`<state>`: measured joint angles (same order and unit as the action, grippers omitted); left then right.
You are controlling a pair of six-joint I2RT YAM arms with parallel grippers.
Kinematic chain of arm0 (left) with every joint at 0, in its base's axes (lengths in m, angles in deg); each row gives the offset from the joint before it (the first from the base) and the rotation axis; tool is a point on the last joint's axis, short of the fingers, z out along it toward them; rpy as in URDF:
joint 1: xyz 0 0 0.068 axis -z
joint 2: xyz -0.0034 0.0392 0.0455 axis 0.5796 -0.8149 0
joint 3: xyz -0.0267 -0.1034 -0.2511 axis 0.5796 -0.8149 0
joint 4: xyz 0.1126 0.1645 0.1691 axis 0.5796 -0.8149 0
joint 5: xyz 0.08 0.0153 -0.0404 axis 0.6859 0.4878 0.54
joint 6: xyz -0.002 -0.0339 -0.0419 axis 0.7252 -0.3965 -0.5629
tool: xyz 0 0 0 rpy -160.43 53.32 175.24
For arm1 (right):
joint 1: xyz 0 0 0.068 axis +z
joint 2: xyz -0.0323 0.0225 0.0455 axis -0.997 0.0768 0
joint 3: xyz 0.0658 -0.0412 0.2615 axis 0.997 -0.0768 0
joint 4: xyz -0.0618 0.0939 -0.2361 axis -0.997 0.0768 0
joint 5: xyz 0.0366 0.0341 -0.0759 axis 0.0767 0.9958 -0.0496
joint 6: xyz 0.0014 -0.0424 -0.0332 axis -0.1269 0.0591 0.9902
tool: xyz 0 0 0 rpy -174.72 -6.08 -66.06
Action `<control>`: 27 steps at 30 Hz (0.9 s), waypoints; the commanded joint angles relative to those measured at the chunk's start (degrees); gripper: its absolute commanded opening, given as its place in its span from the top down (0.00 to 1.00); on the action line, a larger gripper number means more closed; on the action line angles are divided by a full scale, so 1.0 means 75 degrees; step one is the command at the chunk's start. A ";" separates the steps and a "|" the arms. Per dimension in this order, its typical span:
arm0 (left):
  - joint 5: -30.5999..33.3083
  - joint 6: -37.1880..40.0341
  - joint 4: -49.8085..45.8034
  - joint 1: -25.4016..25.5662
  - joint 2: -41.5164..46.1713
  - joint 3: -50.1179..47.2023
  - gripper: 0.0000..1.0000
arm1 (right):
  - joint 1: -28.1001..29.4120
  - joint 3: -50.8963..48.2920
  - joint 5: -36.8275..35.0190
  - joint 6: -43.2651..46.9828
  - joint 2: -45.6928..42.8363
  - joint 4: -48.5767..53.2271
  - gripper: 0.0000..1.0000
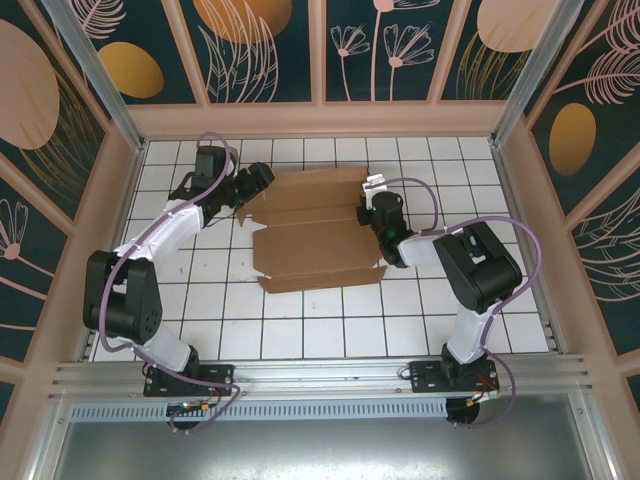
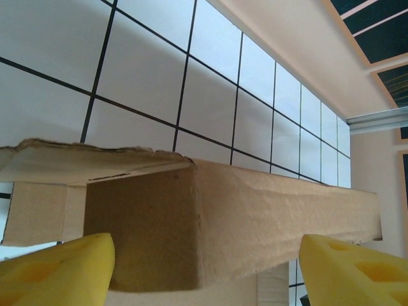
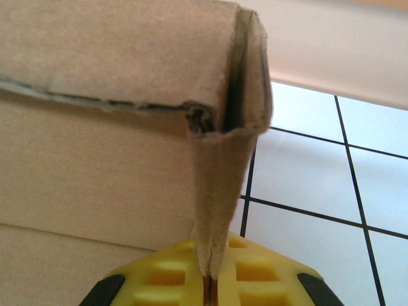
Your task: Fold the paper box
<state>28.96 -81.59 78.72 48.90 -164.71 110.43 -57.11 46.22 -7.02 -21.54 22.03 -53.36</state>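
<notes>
Left gripper (image 2: 204,271): fingers held apart, a raised side wall of the paper box (image 1: 315,235) straddled, not pinched. Box laid toward the bench (image 1: 300,330) far edge, mostly flat. Right gripper (image 3: 207,277): clamped on a doubled flap. Most folds judged outstanding.

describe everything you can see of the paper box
The paper box is plain brown unprinted cardboard, partly folded, lying mid-table on the white-tiled table, creases and flaps visible. Its right edge is doubled over and pinched in the shut right end effector; the open left end effector straddles a raised wall at its left end.
</notes>
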 commanded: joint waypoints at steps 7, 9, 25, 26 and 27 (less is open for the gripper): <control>-0.0893 -0.0413 0.2059 -0.0070 -0.0343 -0.0462 0.34 | 0.0033 0.0279 0.0529 -0.0267 -0.0121 0.0487 0.91; -0.1124 -0.0666 0.2597 -0.0071 -0.0430 -0.0599 0.44 | 0.0033 0.0312 0.0616 -0.0342 -0.0108 0.0529 0.91; 0.0279 -0.0346 0.2331 -0.0085 0.0927 -0.1244 0.27 | -0.0579 0.1061 0.0961 -0.1257 -0.0425 0.2396 0.96; 0.0601 -0.0113 0.2141 -0.0076 0.1265 -0.1352 0.27 | -0.0608 0.1162 0.0925 -0.1271 -0.0442 0.2618 0.96; 0.0848 0.0087 0.2106 -0.0079 0.1603 -0.1533 0.28 | -0.0620 0.1247 0.0884 -0.1251 -0.0429 0.2829 0.96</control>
<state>28.80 -86.62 97.40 48.29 -159.90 100.83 -60.71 53.17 -0.24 -28.86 20.63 -38.81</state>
